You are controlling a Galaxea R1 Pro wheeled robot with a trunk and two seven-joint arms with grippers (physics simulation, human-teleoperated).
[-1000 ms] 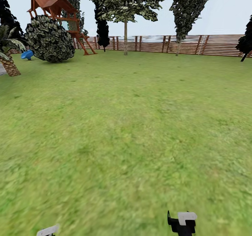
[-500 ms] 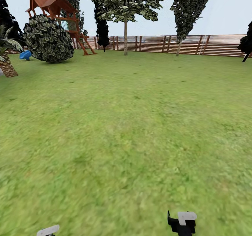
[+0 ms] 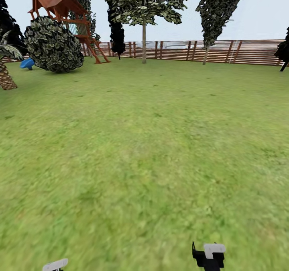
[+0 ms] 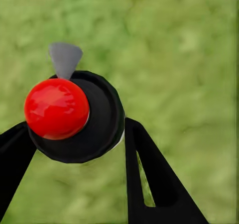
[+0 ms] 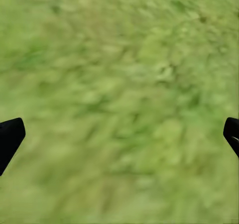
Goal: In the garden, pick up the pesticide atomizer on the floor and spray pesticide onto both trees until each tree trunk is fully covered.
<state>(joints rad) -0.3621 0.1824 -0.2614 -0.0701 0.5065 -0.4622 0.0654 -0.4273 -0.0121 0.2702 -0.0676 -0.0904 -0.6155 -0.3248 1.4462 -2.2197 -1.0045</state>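
The left gripper has its jaws clamped on the spray bottle, ready for spraying. The right gripper has its jaws wide apart over the grass. The tree stands far off at 12 o'clock.

Open lawn ahead (trees far off)

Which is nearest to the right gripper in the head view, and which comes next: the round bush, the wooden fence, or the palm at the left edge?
From the right gripper, at the bottom of the head view:
1. The palm, at the far left edge, comes first.
2. The round bush, at the upper left, stands a little further back.
3. The wooden fence, along the back of the lawn, is farthest.
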